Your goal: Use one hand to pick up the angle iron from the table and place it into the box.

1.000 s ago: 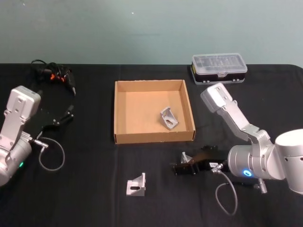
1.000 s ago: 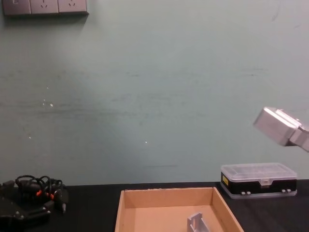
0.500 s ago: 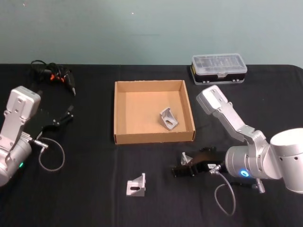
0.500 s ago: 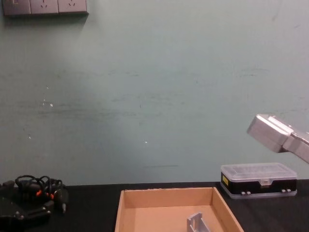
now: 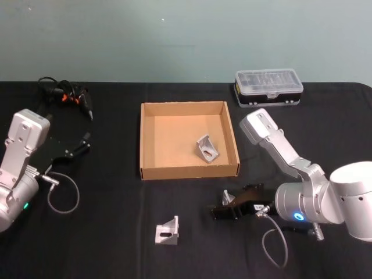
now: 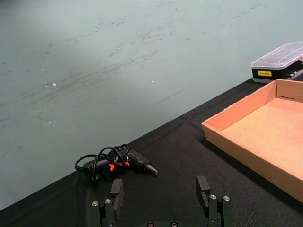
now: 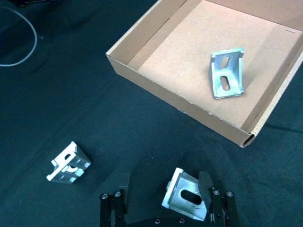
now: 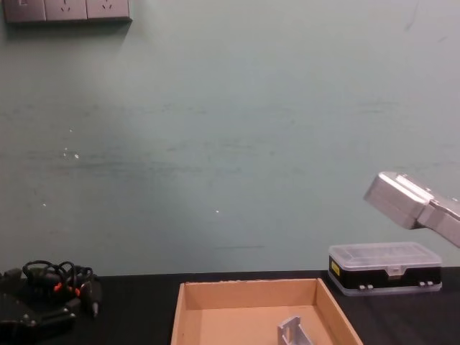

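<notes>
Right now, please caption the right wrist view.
The right gripper is closing on one angle iron; another lies in the box, a third outside.

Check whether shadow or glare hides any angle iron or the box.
Head view: even light; the loose angle iron stands out on the black table, while the right gripper nearly merges with it. Right wrist view: no glare on the angle iron between the fingers or the angle iron in the box. Left wrist view: left gripper open, unshadowed.
</notes>
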Action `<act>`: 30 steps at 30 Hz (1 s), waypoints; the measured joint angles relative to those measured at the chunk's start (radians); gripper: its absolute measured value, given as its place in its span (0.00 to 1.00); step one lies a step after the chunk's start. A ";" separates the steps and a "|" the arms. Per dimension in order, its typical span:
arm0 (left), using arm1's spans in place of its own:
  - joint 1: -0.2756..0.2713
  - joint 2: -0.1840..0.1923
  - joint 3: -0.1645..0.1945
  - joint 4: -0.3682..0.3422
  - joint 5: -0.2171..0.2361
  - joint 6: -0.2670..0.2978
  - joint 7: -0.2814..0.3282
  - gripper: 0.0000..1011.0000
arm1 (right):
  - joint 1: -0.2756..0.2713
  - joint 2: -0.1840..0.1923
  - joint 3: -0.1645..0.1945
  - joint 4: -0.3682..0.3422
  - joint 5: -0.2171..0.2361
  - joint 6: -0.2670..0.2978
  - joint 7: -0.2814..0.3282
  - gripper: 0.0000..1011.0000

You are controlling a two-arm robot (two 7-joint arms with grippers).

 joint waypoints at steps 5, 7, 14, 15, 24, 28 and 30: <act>0.000 0.000 0.000 0.000 0.000 0.000 0.000 1.00 | 0.000 -0.006 0.003 -0.002 -0.015 0.011 -0.002 0.79; 0.000 0.000 0.000 0.000 0.000 0.000 0.000 1.00 | 0.000 -0.007 0.003 -0.004 -0.019 0.013 -0.004 0.74; 0.000 0.000 0.000 0.000 0.000 0.000 0.000 1.00 | -0.005 -0.011 0.008 -0.008 -0.037 0.021 0.001 0.50; 0.000 0.000 0.000 0.000 0.000 0.000 0.000 1.00 | -0.005 -0.011 0.008 -0.008 -0.038 0.021 0.003 0.48; 0.000 0.000 0.000 0.000 0.000 0.000 0.000 1.00 | -0.006 -0.016 0.010 -0.006 -0.058 0.018 0.025 0.20; 0.000 0.000 0.000 0.000 0.000 0.000 0.000 1.00 | -0.007 -0.017 0.010 -0.003 -0.066 0.012 0.035 0.10; 0.000 0.000 0.000 0.000 0.000 0.000 0.000 1.00 | -0.008 -0.018 0.011 -0.003 -0.071 0.010 0.040 0.08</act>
